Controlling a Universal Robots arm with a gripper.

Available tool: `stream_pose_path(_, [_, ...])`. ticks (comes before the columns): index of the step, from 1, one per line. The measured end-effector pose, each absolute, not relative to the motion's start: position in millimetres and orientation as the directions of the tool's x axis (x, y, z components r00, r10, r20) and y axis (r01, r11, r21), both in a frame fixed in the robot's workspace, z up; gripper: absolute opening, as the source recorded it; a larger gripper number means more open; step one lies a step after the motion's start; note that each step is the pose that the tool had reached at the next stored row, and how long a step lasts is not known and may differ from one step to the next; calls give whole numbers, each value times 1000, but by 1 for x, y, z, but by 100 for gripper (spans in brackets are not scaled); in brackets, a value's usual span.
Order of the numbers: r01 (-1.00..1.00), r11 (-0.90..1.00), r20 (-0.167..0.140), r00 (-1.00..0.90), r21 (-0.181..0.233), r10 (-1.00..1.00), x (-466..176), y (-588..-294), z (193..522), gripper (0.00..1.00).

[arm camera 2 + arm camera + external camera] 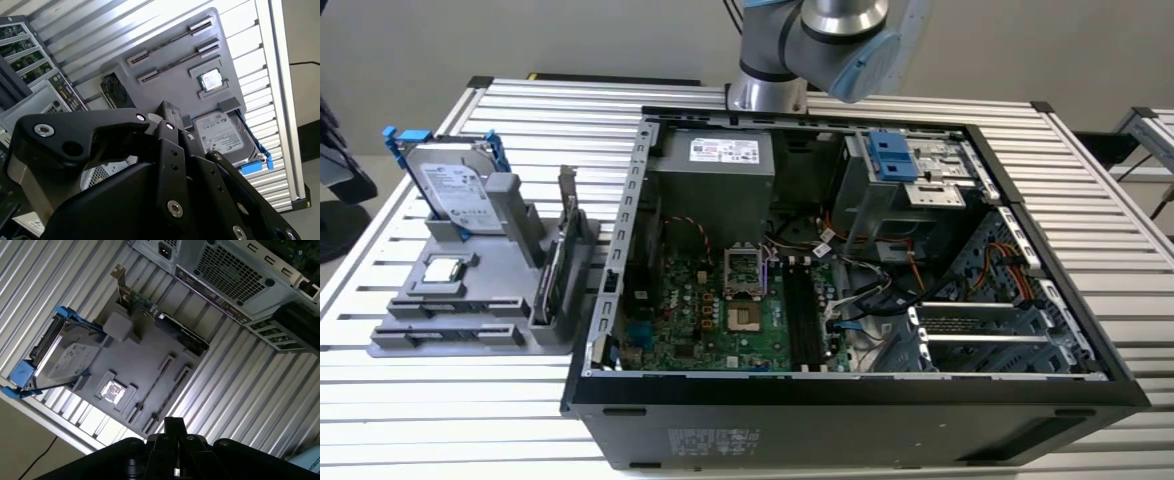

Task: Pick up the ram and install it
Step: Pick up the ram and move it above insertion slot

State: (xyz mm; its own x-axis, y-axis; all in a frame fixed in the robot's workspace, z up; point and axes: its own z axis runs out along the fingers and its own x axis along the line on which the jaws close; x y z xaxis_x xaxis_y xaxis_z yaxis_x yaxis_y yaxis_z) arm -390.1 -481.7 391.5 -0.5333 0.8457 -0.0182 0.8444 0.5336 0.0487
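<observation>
I am holding the grey-and-blue robot arm with its gripper beside the open black computer tower case. The case is lying on its side on the slatted aluminium bench, so its green motherboard is facing up and the long black memory slots are open to reach from above. Those slots are looking empty to me, so I am judging the install as not yet done. The black gripper is hanging well above the flat grey plastic parts tray, and its fingers are appearing drawn close together with nothing between them. I am reading the ram as the thin dark strip standing on its long edge between two small end clips of that tray, presumably so its upper edge is offering itself for a pinch from above. A second thin dark strip is running just beside it, and I am unable to tell which of the two is carrying a stick, or whether both are. On the same tray, the silver hard drive in its blue caddy is leaning upright in a cradle. The small square silver processor chip is lying flat in a recess, and the larger card with a metal bracket is standing on edge nearest the case. I am taking it that each part is getting its own seat so that none is crowding another.
</observation>
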Motion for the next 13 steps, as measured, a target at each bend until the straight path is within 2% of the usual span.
stream_pose_path(13, [899, 435, -18, -434, 47, 901, -390, -482, 391, 0])
